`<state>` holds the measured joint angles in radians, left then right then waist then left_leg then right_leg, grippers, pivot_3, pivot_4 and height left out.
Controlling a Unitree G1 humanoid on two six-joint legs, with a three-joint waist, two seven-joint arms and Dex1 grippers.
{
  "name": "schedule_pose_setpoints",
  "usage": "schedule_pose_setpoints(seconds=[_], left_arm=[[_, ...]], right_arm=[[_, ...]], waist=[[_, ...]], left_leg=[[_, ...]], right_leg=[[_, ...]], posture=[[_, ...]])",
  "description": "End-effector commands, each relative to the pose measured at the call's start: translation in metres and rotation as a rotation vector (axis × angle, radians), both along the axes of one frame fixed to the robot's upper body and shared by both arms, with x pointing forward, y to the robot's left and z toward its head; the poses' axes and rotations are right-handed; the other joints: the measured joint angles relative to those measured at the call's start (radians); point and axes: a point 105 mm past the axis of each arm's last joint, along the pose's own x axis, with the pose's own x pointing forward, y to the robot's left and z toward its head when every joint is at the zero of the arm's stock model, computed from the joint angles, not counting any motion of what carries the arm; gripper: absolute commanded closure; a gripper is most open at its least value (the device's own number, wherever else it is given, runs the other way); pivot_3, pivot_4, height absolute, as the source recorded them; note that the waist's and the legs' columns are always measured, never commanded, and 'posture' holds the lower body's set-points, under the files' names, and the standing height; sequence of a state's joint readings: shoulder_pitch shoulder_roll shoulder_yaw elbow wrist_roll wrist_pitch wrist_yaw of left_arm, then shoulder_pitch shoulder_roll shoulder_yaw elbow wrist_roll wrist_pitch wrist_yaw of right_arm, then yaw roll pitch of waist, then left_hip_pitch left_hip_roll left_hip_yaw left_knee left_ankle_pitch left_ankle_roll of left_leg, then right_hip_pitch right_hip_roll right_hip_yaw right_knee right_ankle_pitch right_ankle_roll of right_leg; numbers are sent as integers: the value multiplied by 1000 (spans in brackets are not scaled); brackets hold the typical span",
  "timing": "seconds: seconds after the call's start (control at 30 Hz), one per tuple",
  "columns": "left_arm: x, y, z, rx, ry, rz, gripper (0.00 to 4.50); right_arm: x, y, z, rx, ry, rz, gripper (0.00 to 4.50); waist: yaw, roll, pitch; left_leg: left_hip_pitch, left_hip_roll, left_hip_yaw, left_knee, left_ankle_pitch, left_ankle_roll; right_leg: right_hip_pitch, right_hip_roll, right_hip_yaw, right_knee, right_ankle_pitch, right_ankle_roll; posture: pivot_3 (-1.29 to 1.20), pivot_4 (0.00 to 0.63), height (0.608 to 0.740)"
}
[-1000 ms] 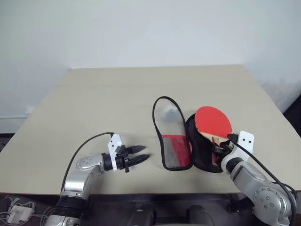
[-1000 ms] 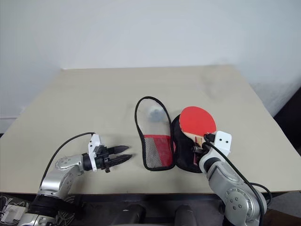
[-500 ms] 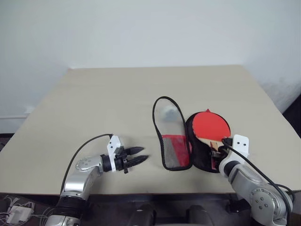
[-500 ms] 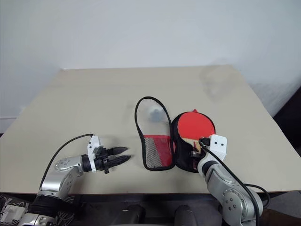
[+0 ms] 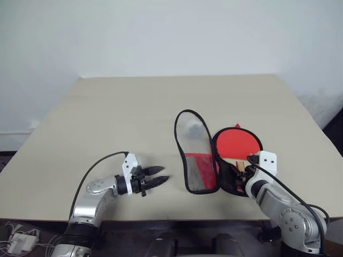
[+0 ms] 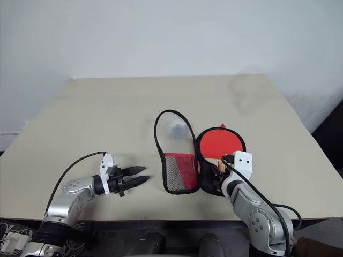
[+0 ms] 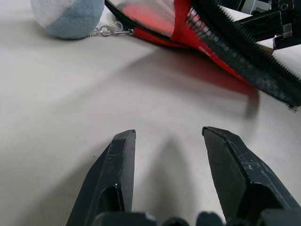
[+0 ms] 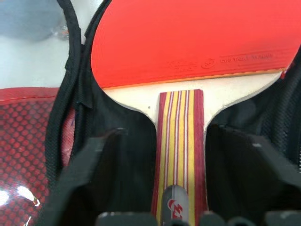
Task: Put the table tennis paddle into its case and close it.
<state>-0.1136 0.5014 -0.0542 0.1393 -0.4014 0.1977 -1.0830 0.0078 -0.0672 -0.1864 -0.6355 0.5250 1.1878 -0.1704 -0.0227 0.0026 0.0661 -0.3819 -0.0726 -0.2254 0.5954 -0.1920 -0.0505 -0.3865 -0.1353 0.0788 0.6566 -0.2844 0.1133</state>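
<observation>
The table tennis paddle [image 5: 238, 143] lies flat in the right half of the open case [image 5: 199, 167], red face up, with the black lining around it. Its striped wooden handle [image 8: 181, 141] points toward my right gripper [image 5: 242, 171]. That gripper is open, one finger on each side of the handle with a gap on both sides. The case's left flap [image 6: 179, 170], red with black mesh, is folded out to the left. My left gripper [image 5: 159, 175] hovers open and empty over the table, left of the case [image 7: 221, 42].
A small grey roundish lump [image 7: 70, 16] hangs by a metal clip from the case's far end [image 5: 192, 128]. The beige table [image 5: 123, 118] is bare to the left and behind. Its front edge runs just below both grippers.
My right gripper lowered the paddle from a raised tilt flat into the case, then opened and let go of the handle. The left arm has not moved.
</observation>
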Motion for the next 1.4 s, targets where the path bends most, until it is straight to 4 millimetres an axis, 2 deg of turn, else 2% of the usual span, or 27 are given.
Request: schedule_pose_setpoints(seconds=[0.03,0.07,0.17,0.23,0.33,0.4,0.53,0.77,0.87,1.03,1.2,1.27,1.4], left_arm=[[7,-1,18,-4,-63,-1,2118],[8,-1,19,-5,-64,0,2118],[12,-7,21,-2,-73,-9,2118],[13,-10,21,1,-69,-20,2118],[18,-24,16,27,-80,-75,2118],[23,-32,14,41,-89,-94,2118],[40,-71,21,16,-118,-141,2118],[51,-122,34,-4,-213,-175,2118],[47,-138,38,-31,-211,-189,2118],[35,-144,39,-63,-159,-210,2118],[35,-140,26,3,-36,-177,2118],[35,-137,13,72,60,-159,2118],[30,-142,14,42,243,-142,2118]], right_arm=[[0,-10,25,-36,-129,90,230],[-3,-11,29,-54,-142,147,230],[-2,-45,56,-99,-227,212,230],[1,-59,72,-99,-279,217,230],[7,-63,100,-5,-412,281,230],[10,-63,109,17,-464,313,230],[35,-83,114,32,-538,133,230],[46,-96,117,45,-595,7,230],[43,-104,118,9,-604,-6,230],[42,-122,124,31,-639,-94,230],[40,-117,125,11,-658,-38,230],[43,-115,122,6,-647,-29,230],[47,-105,115,-7,-625,5,230]], waist=[[0,0,0],[2,0,0],[2,-1,1],[1,-1,1],[0,-3,1],[1,-4,1],[3,-7,1],[2,-6,1],[2,-6,1],[0,-5,0],[0,-5,0],[-1,-5,0],[0,-5,0]], left_leg=[[0,0,0,0,0,0],[0,0,0,1,0,0],[-1,-2,0,1,0,0],[-1,-1,0,2,0,0],[1,2,1,2,0,0],[1,2,1,2,0,0],[2,1,-1,3,0,0],[1,0,-3,3,-1,1],[1,0,-3,4,0,1],[1,0,-3,4,0,1],[1,0,-3,4,0,1],[1,0,-3,4,0,1],[1,0,-3,4,0,1]], right_leg=[[0,0,0,0,0,0],[0,0,0,0,0,0],[4,-1,-1,-1,0,0],[4,-1,-1,-1,0,0],[5,-1,-5,-1,0,0],[7,-1,-6,-2,0,0],[11,-1,-8,-6,1,2],[13,-1,-8,-12,5,4],[13,-1,-8,-12,6,5],[13,-1,-8,-12,6,5],[14,-1,-8,-12,6,5],[14,-1,-8,-12,6,5],[14,-1,-8,-12,6,5]], posture=[[0,0,740],[0,0,740],[0,0,740],[0,0,740],[0,0,740],[0,0,740],[0,0,740],[0,0,740],[0,0,740],[0,0,740],[0,0,740],[0,0,740],[0,0,740]])
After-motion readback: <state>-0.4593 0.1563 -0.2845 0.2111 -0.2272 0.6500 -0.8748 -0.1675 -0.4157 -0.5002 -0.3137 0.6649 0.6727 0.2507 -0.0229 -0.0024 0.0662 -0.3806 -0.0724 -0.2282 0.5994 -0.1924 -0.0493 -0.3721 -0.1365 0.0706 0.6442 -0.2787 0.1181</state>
